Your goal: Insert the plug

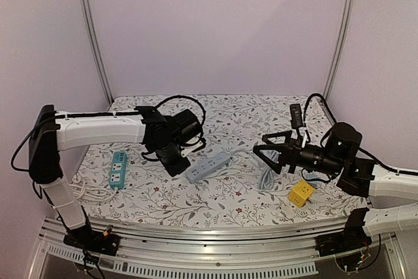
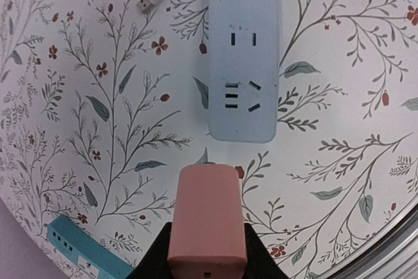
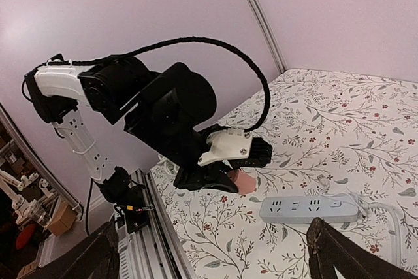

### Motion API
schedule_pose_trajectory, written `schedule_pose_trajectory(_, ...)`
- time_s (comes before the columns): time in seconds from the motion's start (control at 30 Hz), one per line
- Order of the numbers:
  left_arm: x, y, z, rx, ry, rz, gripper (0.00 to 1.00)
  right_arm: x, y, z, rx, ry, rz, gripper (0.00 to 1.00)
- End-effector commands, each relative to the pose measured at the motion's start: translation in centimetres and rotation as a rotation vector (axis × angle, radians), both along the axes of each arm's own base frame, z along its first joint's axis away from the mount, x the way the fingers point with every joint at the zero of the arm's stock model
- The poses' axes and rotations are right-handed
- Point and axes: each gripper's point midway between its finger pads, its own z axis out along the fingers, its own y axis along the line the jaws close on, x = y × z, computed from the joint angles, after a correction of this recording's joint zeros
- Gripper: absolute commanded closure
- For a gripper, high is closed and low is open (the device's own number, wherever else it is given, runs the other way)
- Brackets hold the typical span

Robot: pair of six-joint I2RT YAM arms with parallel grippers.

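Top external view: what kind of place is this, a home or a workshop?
Probably a robot test booth, not a home: plain lilac walls between aluminium posts, two arms bolted to a rail, and a grey power strip and a teal power strip lying on a floral cloth.

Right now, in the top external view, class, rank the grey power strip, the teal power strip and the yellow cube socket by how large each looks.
1. grey power strip: longest.
2. teal power strip: somewhat shorter.
3. yellow cube socket: clearly smallest.
All three lie at a similar distance from the camera, so the order looks safe.
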Motion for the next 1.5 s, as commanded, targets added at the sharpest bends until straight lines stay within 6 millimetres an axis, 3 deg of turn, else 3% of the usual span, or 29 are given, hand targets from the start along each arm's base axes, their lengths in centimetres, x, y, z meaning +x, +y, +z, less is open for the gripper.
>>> schedule_pose_trajectory(0.0,0.8,-0.5,1.2,0.028,0.026,-0.055,1.00,-0.2,-0.6,-0.3,0.000,0.016,-0.016,0.01)
schedule_pose_trajectory(0.17,1.6,-1.5,1.2,0.066,0.052,-0.082,1.00,-0.4,-0.7,0.0,0.006,0.013,-0.014,0.01)
schedule_pose_trajectory(0.4,2.2,-0.6,-0.2,0.179,0.103,-0.065,1.00,-0.4,-0.8,0.0,0.009,0.013,-0.016,0.01)
schedule_pose_trajectory(1.47,2.3,-2.8,-2.6,0.173,0.240,-0.099,1.00,-0.5,-0.7,0.1,0.009,0.015,-0.007,0.01)
